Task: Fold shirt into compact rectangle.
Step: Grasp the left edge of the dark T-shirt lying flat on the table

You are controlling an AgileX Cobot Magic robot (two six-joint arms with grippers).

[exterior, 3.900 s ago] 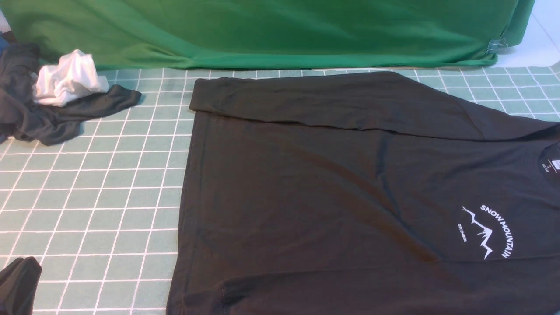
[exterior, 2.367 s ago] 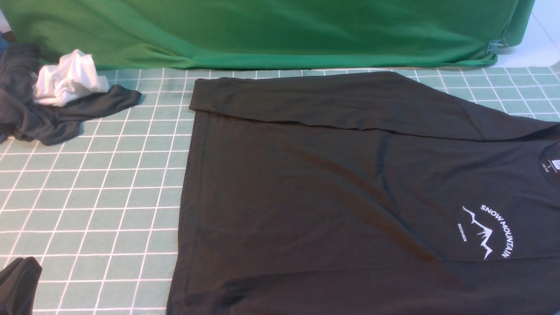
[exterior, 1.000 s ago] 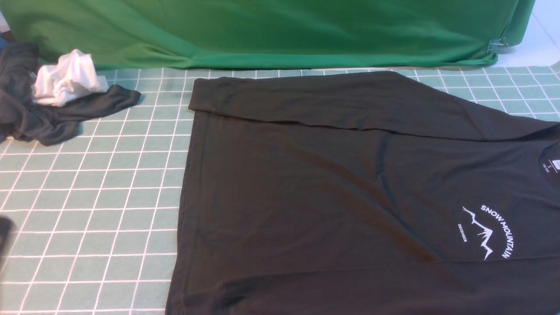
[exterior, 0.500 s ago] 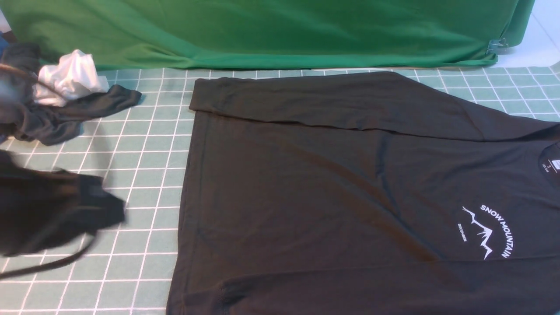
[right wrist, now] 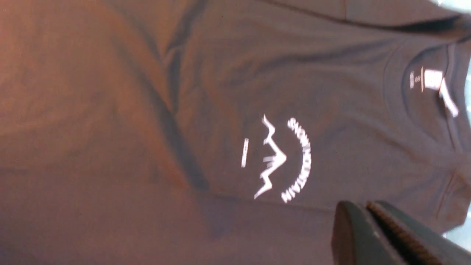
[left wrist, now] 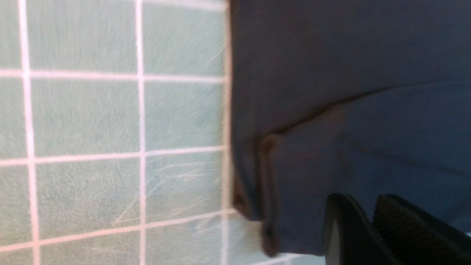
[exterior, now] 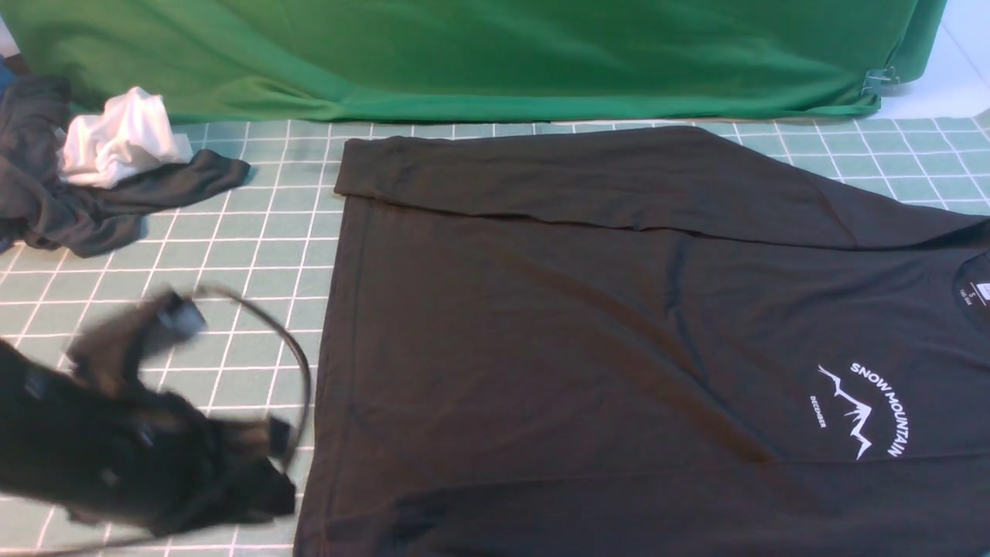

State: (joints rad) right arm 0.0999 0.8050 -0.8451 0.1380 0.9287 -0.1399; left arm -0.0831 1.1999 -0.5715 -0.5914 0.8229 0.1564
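And here we are with the large black long-sleeved cotton shirt (exterior: 619, 325) spread flat on the bench (exterior: 193, 325), which wears a pale green mat ruled with white grid lines. The shirt fills the middle and right of our front view, hem toward the left, collar off to the right, and it runs out of frame at the near and right edges. Its far sleeve (exterior: 580, 178) lies folded along the far side of the body, cuff pointing left. We can read the small white "SNOW MOUNTAIN" mountain-outline print (exterior: 862, 410) on the chest, and there's the white neck label (exterior: 984, 290) just inside the collar. At the lower left the black left arm (exterior: 139, 456) shows as a blur over the mat, a thin dark cable (exterior: 298, 356) looping above it, just beside the shirt's hem. From its wrist camera we see the left pincer (left wrist: 364, 209) over the shirt's near hem corner, close to where the cloth meets the mat; the two fingers sit close with a thin dark line between them, and we can't tell whether they're apart or together. The right pincer (right wrist: 362, 211) hangs above the chest near the print, its toothed fingers pressed together with nothing between them. Far left, well apart from the shirt, a smaller dark grey cloth (exterior: 93, 209) lies bunched with a crumpled white cloth (exterior: 116, 139). A green fabric backdrop (exterior: 464, 54) hangs along the far edge of the bench.
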